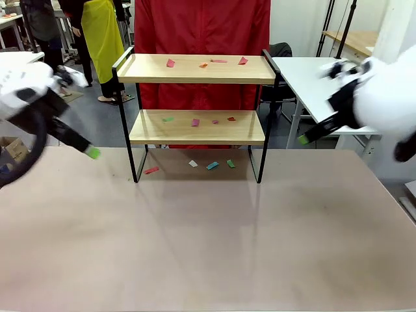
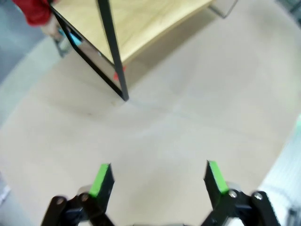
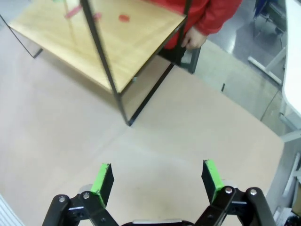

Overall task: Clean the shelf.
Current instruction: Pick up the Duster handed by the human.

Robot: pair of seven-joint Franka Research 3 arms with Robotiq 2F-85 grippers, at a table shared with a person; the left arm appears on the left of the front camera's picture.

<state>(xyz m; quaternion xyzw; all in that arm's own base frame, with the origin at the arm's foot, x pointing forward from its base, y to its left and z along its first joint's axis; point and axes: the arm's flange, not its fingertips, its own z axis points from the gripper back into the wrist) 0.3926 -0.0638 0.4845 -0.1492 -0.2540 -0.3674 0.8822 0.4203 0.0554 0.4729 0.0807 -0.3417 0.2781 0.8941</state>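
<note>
The pale surface (image 1: 208,260) carries the two-tier shelf (image 1: 195,133) at its 12 o'clock edge. Cleaning looks not yet begun, I'd say, as both boards are littered. The left end effector (image 2: 158,172) hovers at the shelf's 9 o'clock and the right end effector (image 3: 157,170) at its 3 o'clock. Both are spread wide, holding and touching nothing. Small coloured paper scraps (image 1: 195,121) dot each board, with more on the surface underneath.

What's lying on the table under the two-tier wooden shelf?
Under the black-framed wooden shelf, four paper scraps lie on the beige table: red scrap, white scrap, blue scrap, green scrap. Its legs may hide others.
</note>
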